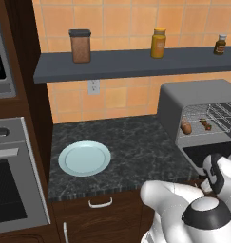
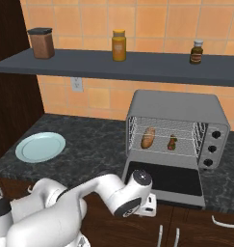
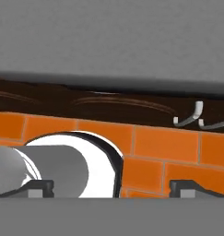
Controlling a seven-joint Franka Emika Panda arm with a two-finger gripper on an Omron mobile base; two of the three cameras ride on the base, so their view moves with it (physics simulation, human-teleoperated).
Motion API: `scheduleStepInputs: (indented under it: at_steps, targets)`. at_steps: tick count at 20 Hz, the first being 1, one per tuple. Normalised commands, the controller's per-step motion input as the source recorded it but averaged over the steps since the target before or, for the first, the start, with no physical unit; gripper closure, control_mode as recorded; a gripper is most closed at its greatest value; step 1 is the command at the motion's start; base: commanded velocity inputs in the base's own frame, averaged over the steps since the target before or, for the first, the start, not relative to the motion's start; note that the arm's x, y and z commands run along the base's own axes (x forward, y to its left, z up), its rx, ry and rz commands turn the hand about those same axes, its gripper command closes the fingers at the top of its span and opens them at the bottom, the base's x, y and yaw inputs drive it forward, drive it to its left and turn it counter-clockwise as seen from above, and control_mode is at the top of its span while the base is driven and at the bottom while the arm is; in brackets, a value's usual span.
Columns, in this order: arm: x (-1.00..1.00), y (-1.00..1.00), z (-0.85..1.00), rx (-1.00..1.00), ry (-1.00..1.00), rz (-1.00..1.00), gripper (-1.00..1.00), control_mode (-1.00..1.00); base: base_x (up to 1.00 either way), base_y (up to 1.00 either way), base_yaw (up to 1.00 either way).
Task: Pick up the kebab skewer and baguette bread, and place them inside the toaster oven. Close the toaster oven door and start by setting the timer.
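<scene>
Baguette bread [image 2: 148, 138] and kebab skewer [image 2: 172, 142] lying apart on the wire rack inside the toaster oven [image 2: 178, 107], bread toward the rack's left edge. Toaster oven door [image 2: 165, 179] folded down flat. Gripper [image 3: 112, 188] spread wide, empty, low beneath the door's front edge.

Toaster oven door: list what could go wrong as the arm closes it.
1. The dark glass toaster oven door lies fully open and flat; the hand sits low under its front edge, so a lift could slip off.
2. The brown baguette loaf and kebab skewer rest loose on the wire rack; a slam may shift them.
</scene>
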Motion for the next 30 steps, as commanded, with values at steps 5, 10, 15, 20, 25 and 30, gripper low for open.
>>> scheduleStepInputs:
  at_steps: [5, 10, 15, 20, 25, 30]
  targets:
    - [0.03, -0.11, 0.00, -0.02, 0.00, 0.01, -1.00, -1.00, 0.00, 0.00, 0.00]
    - [0.26, -0.07, 0.00, 0.00, 0.00, -0.04, -1.00, -1.00, 0.00, 0.00, 0.00]
    - [0.43, 0.00, 0.00, 0.00, -0.04, -0.09, -1.00, -1.00, 0.00, 0.00, 0.00]
    - [0.38, -0.02, 0.00, 0.00, -0.02, -0.11, -1.00, -1.00, 0.00, 0.00, 0.00]
    - [0.28, -0.04, 0.03, 0.00, -0.06, -0.09, -1.00, -1.00, 0.00, 0.00, 0.00]
    - [0.33, -0.05, 0.24, 0.00, -0.10, -0.09, -1.00, -1.00, 0.00, 0.00, 0.00]
